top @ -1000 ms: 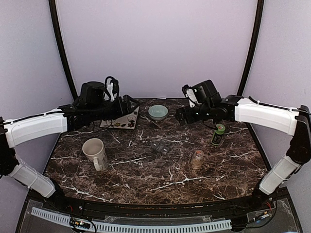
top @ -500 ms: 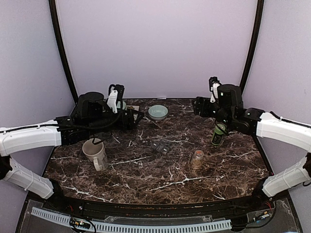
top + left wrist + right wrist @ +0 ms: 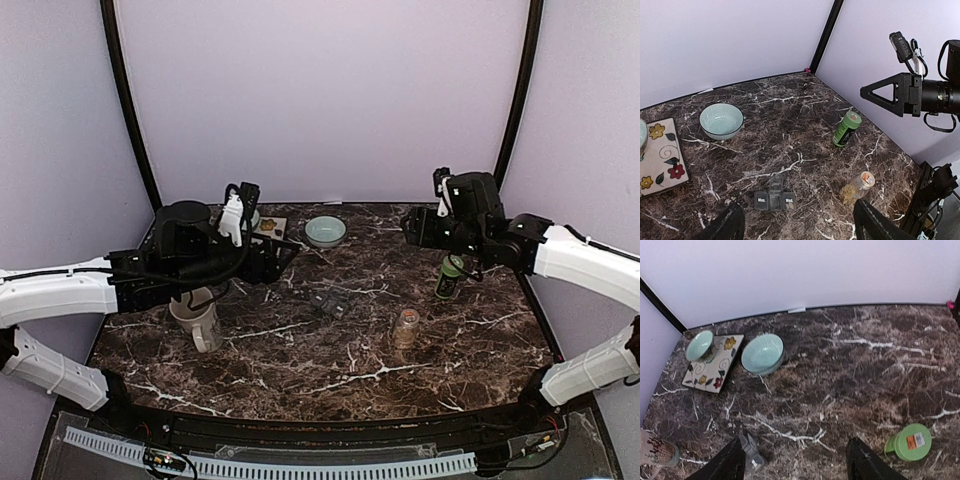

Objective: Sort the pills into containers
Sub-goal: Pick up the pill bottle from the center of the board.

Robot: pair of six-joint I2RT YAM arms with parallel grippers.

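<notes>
A: Start at the left of the overhead frame. What goes in the log?

B: A white mug [image 3: 197, 315] stands on the marble counter [image 3: 300, 360] at lower left, with its handle toward the bottom edge. The left arm [image 3: 70, 290] crosses just above it. The left fingers [image 3: 727, 226] are spread wide with nothing between them, raised off the counter.

A: And behind the mug?

B: A floral tile [image 3: 660, 155] sits at upper left, with a small cup [image 3: 700, 345] standing on one corner of it. To its right, at upper centre, is a pale ribbed bowl [image 3: 325, 231], near the tile but not touching it.

A: The task items?

B: The pill organiser [image 3: 774, 199] lies at frame centre, well apart from both arms. In the left wrist view the outer lids read "Mon." and "Wed.", and the middle lid appears raised. Its contents cannot be made out.

A: The bottles?

B: A clear bottle [image 3: 405, 327] with an orange cap stands upright, right of centre and lower than the organiser. There is tan material inside it. The green bottle [image 3: 450, 276] is further right and higher in the frame, also upright with its lid on. It sits just below the right arm [image 3: 580, 255]. The two bottles are apart.

A: The right fingers?

B: The right fingers [image 3: 730, 462] are at upper right, raised above the counter. They are parted and nothing is held. In the right wrist view the green bottle sits outside them, at the lower right corner.
</notes>
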